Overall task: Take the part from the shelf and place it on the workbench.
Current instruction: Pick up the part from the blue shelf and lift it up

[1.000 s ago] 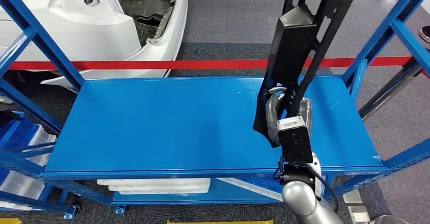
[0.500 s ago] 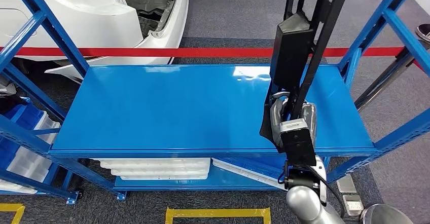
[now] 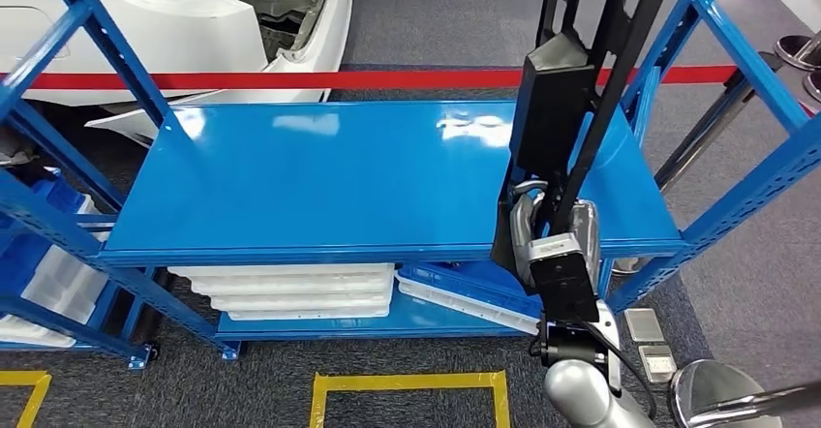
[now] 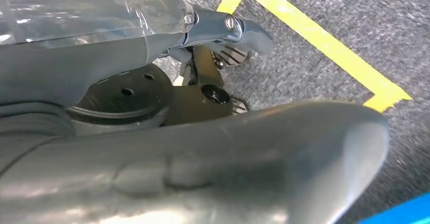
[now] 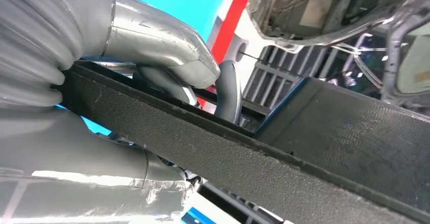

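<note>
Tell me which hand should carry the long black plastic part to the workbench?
The right hand: it already grips the long black plastic part above the blue shelf. The left hand hangs toward the floor.

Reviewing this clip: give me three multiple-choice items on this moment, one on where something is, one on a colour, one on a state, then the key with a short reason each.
1. Where are the white trays stacked?
A. On the top blue shelf
B. On the lower shelf level, under the top shelf
C. On the floor inside the yellow tape

2. What colour is the barrier strip behind the blue shelf?
A. Red
B. Yellow
C. Green

3. What is the right hand doing?
A. Hanging open
B. Resting flat on the shelf
C. Gripping the black part

Key: 1 B, the head view shows the stack below the top shelf surface. 2 A, a red strip runs across beyond the shelf. 3 C, the right wrist view shows the fingers wrapped over the part's bar.
</note>
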You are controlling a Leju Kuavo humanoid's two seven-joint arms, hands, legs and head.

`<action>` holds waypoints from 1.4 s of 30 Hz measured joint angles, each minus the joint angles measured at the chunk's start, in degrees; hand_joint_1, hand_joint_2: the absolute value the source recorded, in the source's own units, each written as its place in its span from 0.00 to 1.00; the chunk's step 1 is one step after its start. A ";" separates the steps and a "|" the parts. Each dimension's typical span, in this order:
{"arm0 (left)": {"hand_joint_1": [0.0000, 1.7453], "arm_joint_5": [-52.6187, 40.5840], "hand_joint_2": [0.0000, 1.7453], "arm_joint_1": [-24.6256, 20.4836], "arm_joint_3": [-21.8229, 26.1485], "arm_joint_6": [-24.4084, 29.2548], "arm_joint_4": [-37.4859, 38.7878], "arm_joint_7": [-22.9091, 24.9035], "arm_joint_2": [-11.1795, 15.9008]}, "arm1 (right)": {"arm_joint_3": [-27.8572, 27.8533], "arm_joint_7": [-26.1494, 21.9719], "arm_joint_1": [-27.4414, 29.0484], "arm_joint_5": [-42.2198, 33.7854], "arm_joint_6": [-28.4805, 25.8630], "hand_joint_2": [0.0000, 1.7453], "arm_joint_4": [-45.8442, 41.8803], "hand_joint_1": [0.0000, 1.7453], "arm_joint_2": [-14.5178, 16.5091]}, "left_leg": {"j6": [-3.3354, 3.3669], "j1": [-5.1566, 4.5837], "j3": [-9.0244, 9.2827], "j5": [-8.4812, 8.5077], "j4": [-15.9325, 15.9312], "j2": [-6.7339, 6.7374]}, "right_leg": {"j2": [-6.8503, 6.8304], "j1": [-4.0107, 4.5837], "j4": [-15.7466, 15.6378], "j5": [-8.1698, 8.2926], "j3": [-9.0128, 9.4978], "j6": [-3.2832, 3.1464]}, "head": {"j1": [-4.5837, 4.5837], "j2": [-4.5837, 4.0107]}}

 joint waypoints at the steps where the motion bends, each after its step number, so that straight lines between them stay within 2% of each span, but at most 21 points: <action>1: 0.00 0.00 0.00 0.00 -0.01 -0.08 0.00 -0.07 0.00 | 0.01 -0.05 0.07 0.00 0.00 1.00 -0.02 1.00 -0.03 | 0.40 0.02 -0.50 0.51 -0.02 0.09 | 0.02 -0.09 -0.11 0.34 -0.08 0.42 | 0.03 0.00; 3: 0.00 0.00 0.00 -0.04 -0.01 -0.30 0.00 -0.21 0.00 | 0.04 -0.09 0.21 0.02 0.01 1.00 -0.03 1.00 -0.09 | 1.42 0.13 -1.89 1.77 -0.24 0.44 | 0.08 -0.22 1.40 -1.79 -0.96 0.93 | 0.00 0.00; 6: 0.00 0.00 0.00 -0.06 -0.01 -0.50 0.00 -0.35 0.00 | 0.08 -0.18 0.26 0.20 0.00 1.00 -0.02 1.00 -0.13 | 2.27 0.01 -4.71 3.82 -0.27 0.80 | 0.10 -0.24 10.16 -10.47 -3.07 1.18 | 0.57 0.00; 7: 0.00 0.00 0.00 -0.06 -0.02 -0.55 0.00 -0.40 0.00 | 0.08 -0.20 0.28 0.24 0.00 1.00 -0.02 1.00 -0.13 | 2.31 -0.11 -5.67 4.48 -0.15 0.85 | 0.10 -0.19 13.38 -11.87 -3.27 1.23 | 0.77 0.00; 9: 0.00 0.00 0.00 -0.04 -0.03 -0.62 0.00 -0.50 0.00 | 0.08 -0.23 0.35 0.23 0.00 1.00 -0.02 1.00 -0.13 | 2.31 -0.31 -7.72 5.69 0.36 0.92 | 0.11 -0.08 16.09 -10.27 -1.73 1.08 | 0.91 0.00; 11: 0.00 0.00 0.00 -0.05 -0.03 -0.65 0.00 -0.55 0.00 | 0.08 -0.40 0.36 0.20 0.01 1.00 -0.02 1.00 -0.14 | 2.16 -0.44 -9.46 6.57 1.17 0.95 | 0.11 0.09 11.53 -7.01 3.11 0.55 | 1.03 0.00; 14: 0.00 0.00 0.00 -0.09 -0.03 -0.68 -0.01 -0.56 -0.01 | 0.13 -0.69 -0.08 0.19 0.02 1.00 -0.02 1.00 -0.13 | 1.61 -0.73 -10.77 7.63 2.26 0.95 | 0.08 0.60 -0.44 -8.63 10.98 -0.36 | 1.19 0.00; 16: 0.00 0.00 0.00 -0.09 -0.03 -0.69 -0.01 -0.57 0.00 | 0.15 -0.73 -0.28 0.20 0.02 1.00 -0.02 1.00 -0.13 | 1.38 -0.77 -11.08 8.13 2.43 0.95 | 0.09 0.70 -2.77 -9.70 12.08 -0.50 | 1.16 0.00; 19: 0.00 0.01 0.00 -0.03 -0.04 -0.69 0.01 -0.58 0.01 | 0.16 -0.64 -0.28 0.20 0.02 1.00 -0.02 1.00 -0.13 | 0.96 -0.75 -11.51 7.77 2.85 0.80 | -0.01 0.58 -2.81 -9.11 11.47 -0.89 | 1.08 0.00; 22: 0.00 0.04 0.00 0.18 -0.05 -0.69 0.02 -0.65 0.04 | 0.29 -0.19 -0.29 0.19 0.02 1.00 0.01 1.00 -0.13 | -1.02 -0.13 -14.87 -0.53 14.13 0.38 | -0.46 0.15 -2.08 -5.94 7.31 -2.28 | 0.17 0.00; 23: 0.00 0.04 0.00 0.19 -0.05 -0.70 0.02 -0.68 0.04 | 0.37 -0.13 -0.31 0.19 0.02 1.00 0.01 1.00 -0.13 | -1.30 0.12 -15.33 -2.28 18.09 0.38 | -0.52 0.15 -1.53 -5.22 5.87 -2.32 | -0.09 0.00; 24: 0.00 0.04 0.00 0.18 -0.05 -0.71 0.02 -0.71 0.04 | 0.44 -0.10 -0.33 0.19 0.02 1.00 0.00 1.00 -0.13 | -1.36 0.25 -14.61 -1.28 18.95 0.38 | -0.54 0.13 -1.03 -4.76 4.74 -2.22 | -0.16 0.00; 26: 0.00 0.05 0.00 0.14 -0.05 -0.73 0.02 -0.75 0.04 | 0.51 -0.01 -0.41 0.20 0.02 1.00 0.00 1.00 -0.13 | -1.29 0.47 -10.29 1.74 14.87 0.35 | -0.53 0.09 0.02 -3.92 2.61 -1.85 | -0.23 0.00; 28: 0.00 0.06 0.00 -0.05 -0.05 -0.73 0.02 -0.83 0.04 | 0.53 0.10 -0.51 0.21 0.02 1.00 0.00 1.00 -0.13 | -0.99 0.48 -4.54 1.29 6.67 0.23 | -0.50 0.12 0.84 -3.21 1.24 -1.29 | -0.27 0.00; 30: 0.00 0.07 0.00 -0.15 -0.05 -0.74 0.02 -0.95 0.04 | 0.57 0.20 -0.64 0.20 0.02 1.00 0.00 1.00 -0.14 | -0.59 0.27 -1.80 -0.09 2.00 0.07 | -0.54 0.16 1.02 -2.51 1.05 -0.69 | -0.07 0.00; 33: 0.00 0.07 0.00 -0.13 -0.05 -0.75 0.02 -1.03 0.04 | 0.68 0.28 -0.85 0.19 0.02 1.00 0.01 1.00 -0.18 | 0.51 0.01 -2.71 1.18 1.49 0.28 | -0.49 -0.06 0.83 -1.34 0.72 0.46 | -0.09 0.00; 34: 0.00 0.07 0.00 -0.17 -0.04 -0.75 0.02 -1.03 0.04 | 0.72 0.34 -0.88 0.17 0.02 1.00 0.01 1.00 -0.24 | 1.01 0.05 -3.57 1.98 1.33 0.42 | -0.40 -0.10 1.29 -2.12 0.17 0.81 | -0.10 0.00; 38: 0.00 0.07 0.00 -0.27 -0.04 -0.75 0.02 -1.05 0.03 | 0.86 0.51 -1.03 0.05 0.01 1.00 0.02 1.00 -0.45 | 2.18 0.03 -7.94 5.41 0.97 0.77 | -0.15 -0.19 11.89 -12.97 -2.53 1.22 | 0.87 0.00; 39: 0.00 0.07 0.00 -0.26 -0.04 -0.75 0.02 -1.07 0.03 | 0.89 0.55 -1.05 -0.02 0.01 1.00 0.02 1.00 -0.47 | 2.22 -0.09 -8.97 6.17 1.02 0.81 | -0.13 -0.13 14.78 -14.15 -2.46 1.20 | 1.07 0.00; 41: 0.00 0.07 0.00 -0.25 -0.04 -0.75 0.02 -1.14 0.03 | 0.93 0.61 -1.13 -0.16 0.01 1.00 0.02 1.00 -0.54 | 2.24 -0.37 -10.78 7.67 1.19 0.89 | -0.12 0.01 16.23 -12.38 -0.25 0.91 | 1.28 0.00; 42: 0.00 0.07 0.00 -0.25 -0.05 -0.75 0.02 -1.17 0.02 | 0.95 0.63 -1.19 -0.21 0.01 1.00 0.02 1.00 -0.57 | 2.21 -0.50 -11.59 8.40 1.29 0.90 | -0.12 0.16 13.98 -10.44 2.17 0.56 | 1.35 0.00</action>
